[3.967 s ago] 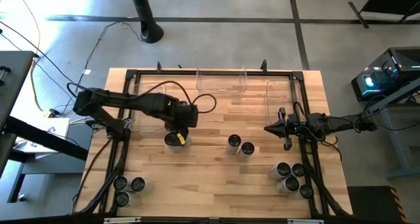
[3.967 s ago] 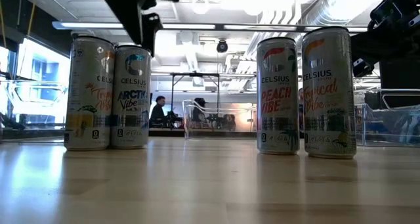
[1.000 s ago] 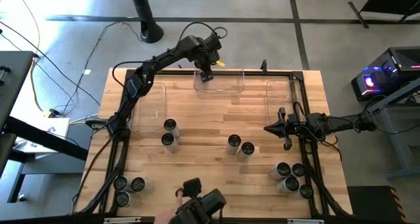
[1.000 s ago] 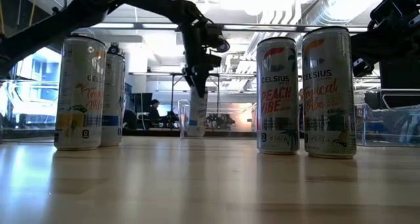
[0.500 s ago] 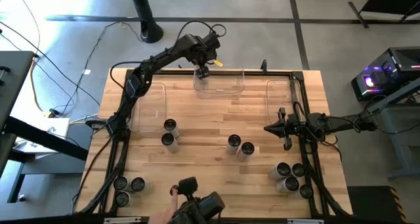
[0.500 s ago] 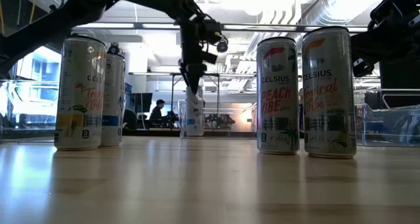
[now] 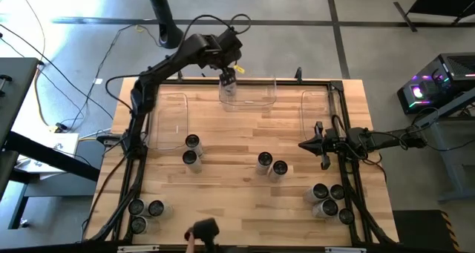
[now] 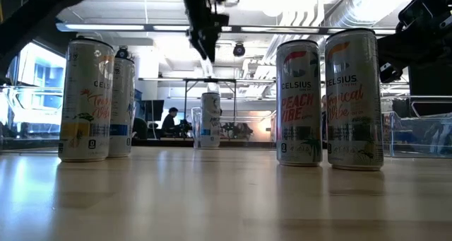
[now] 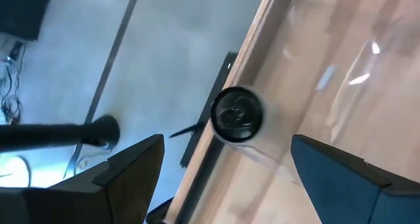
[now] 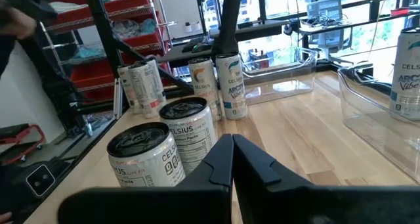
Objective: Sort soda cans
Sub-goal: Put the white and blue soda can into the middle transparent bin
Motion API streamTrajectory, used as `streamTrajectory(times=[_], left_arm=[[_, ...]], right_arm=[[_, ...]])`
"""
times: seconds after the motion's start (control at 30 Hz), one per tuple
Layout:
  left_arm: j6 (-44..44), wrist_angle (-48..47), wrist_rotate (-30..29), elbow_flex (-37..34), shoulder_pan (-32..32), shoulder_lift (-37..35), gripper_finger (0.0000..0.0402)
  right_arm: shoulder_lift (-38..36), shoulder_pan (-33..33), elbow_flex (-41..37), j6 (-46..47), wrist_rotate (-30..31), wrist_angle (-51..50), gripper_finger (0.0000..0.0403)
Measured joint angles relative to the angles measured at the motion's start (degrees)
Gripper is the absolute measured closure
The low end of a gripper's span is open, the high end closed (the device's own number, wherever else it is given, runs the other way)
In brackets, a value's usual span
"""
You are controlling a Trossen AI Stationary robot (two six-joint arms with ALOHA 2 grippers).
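Slim silver-white Celsius cans [image 7: 192, 150] with dark tops cluster at 7, 9, centre and 5 o'clock. One can [image 9: 237, 114] stands in the clear bin [image 7: 260, 96] at 12, under the left gripper [image 7: 229, 76], fingers spread; bin walls barely show. At 3, right gripper [image 7: 315, 145] is pressed together.

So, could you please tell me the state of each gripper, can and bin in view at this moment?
left gripper: open, above the far middle bin, holding nothing
can in the far middle bin: upright, released
far middle bin: holds that one can
right gripper: shut, empty, waiting by the right edge
right bin: no can visible inside
left bin: no can visible inside
cans on the table: upright, in clusters
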Motion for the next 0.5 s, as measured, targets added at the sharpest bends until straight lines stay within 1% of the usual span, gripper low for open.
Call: streamTrajectory(times=[0.07,0.17,0.27,0.4,0.5], left_arm=[[-2.17,-0.37,0.85,-0.38,-2.35,-2.28,0.0074],[-5.62,-1.78,5.1,-1.87,-7.64,-5.78,0.0074],[-7.59,-1.61,5.07,-7.22,-15.88,-9.39,0.0074],[-11.74,2.81,-0.27,-19.08,-28.36,-15.16,0.0079],[-15.5,4.22,-7.48,-29.46,-35.78,-20.39,0.008]], right_arm=[[-0.01,0.0,-0.02,0.0,0.0,0.0,0.0402],[-0.02,0.0,-0.01,0.0,-0.02,-0.01,0.0402],[0.0,0.0,0.0,0.0,-0.05,0.0,0.0402],[0.0,0.0,0.0,0.0,-0.24,-0.02,0.0402],[0.01,0.0,0.0,0.0,-0.22,-0.02,0.0402]])
